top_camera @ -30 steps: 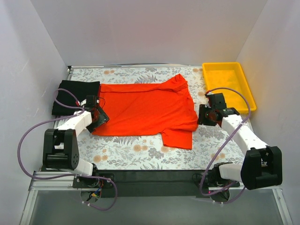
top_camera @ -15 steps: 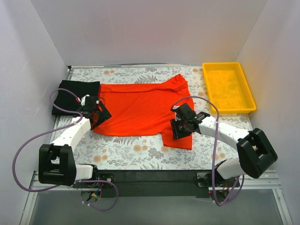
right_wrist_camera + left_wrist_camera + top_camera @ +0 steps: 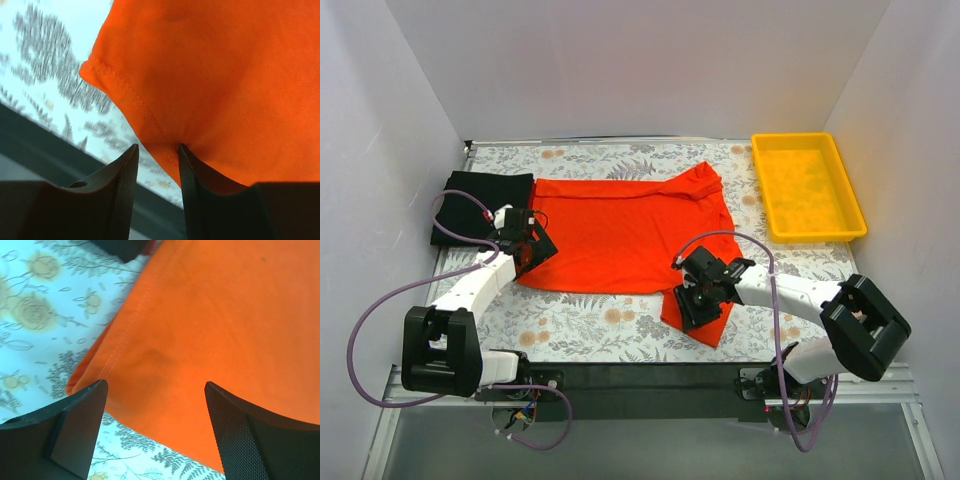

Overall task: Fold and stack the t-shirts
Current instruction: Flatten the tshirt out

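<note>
Pinching orange t-shirt (image 3: 620, 235) sleeve, seemingly — right pincer (image 3: 158, 147).

**One shirt spread out, one folded**

The bright orange-red cloth t-shirt (image 3: 620, 235) lies spread flat across the middle of the floral table (image 3: 580, 325). Its stitched hem is to the left and its neck opening at the far right. Its near sleeve (image 3: 705, 325) reaches toward the table's near edge, bunched at the seam. The folded black cloth t-shirt (image 3: 480, 200) lies at the far left, just beside the orange-red hem.

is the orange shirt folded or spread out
Spread out: the orange shirt lies flat across the floral table, with a long fold along its far edge.
</note>
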